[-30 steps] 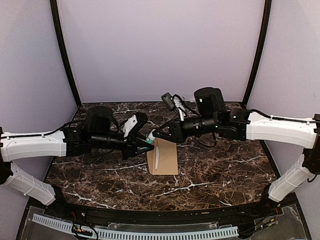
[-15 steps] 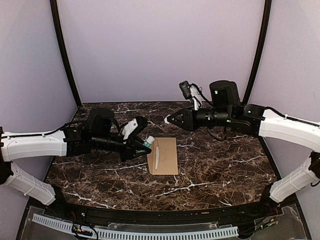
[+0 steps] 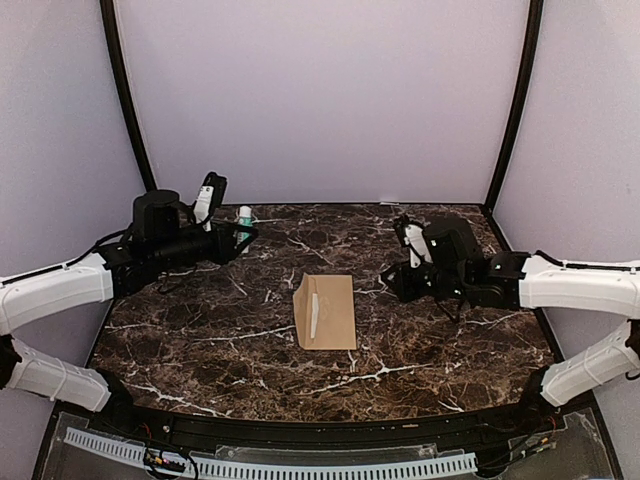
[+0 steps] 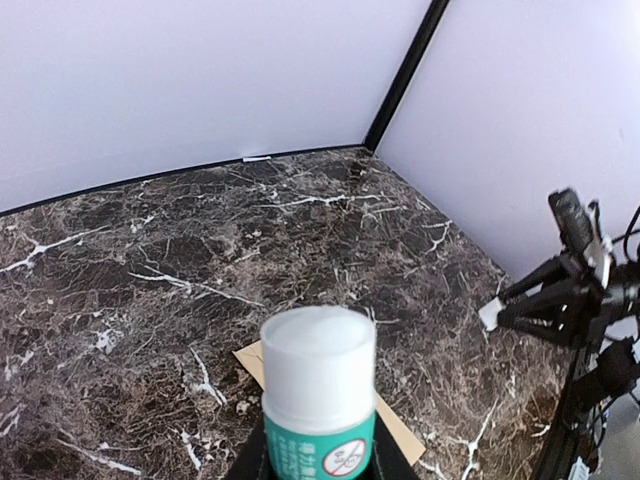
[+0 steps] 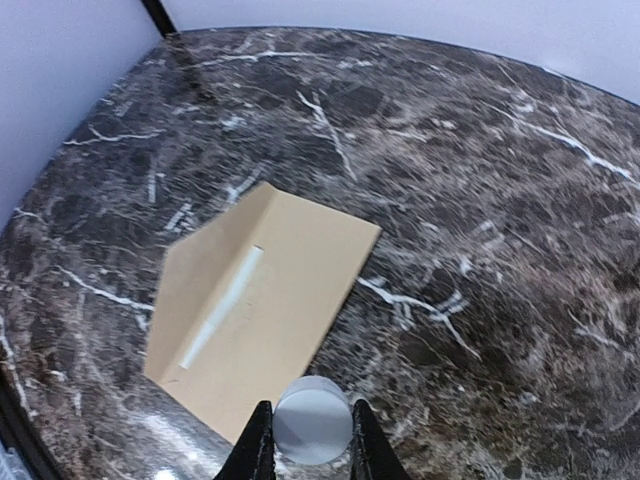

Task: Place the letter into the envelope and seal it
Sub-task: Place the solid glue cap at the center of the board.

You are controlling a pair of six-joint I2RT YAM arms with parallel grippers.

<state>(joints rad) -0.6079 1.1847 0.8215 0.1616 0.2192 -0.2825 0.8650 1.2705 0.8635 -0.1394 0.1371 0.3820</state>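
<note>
Teal-labelled, white-topped glue stick (image 3: pixel 244 214) pinched upright in the left pincer (image 3: pixel 241 233), now far out at ten o'clock from the envelope, near the rear of the table (image 3: pixel 450 340). A second ago, right at the envelope's upper left corner, nose to nose with the other arm; since then lifted and carried well clear. At table centre, flat and touched by neither arm: tan kraft envelope (image 3: pixel 326 311), long sides running twelve to six o'clock, pale strip (image 3: pixel 313 313) down its nine o'clock side beside a fold, possibly glue or an adhesive band along the flap. No separate letter in sight; presumably inside already, not confirmable from these views. Off at three o'clock from the envelope, well above the table: right pincer (image 3: pixel 396 283), likewise swung back from the middle, closed on a small white round piece (image 5: pixel 312 432), probably the stick's cap, hard to say. Judged from both withdrawals: gluing pass likely finished or paused, envelope left free for folding the flap over and pressing it down. Sealing apparently not yet done.
</note>
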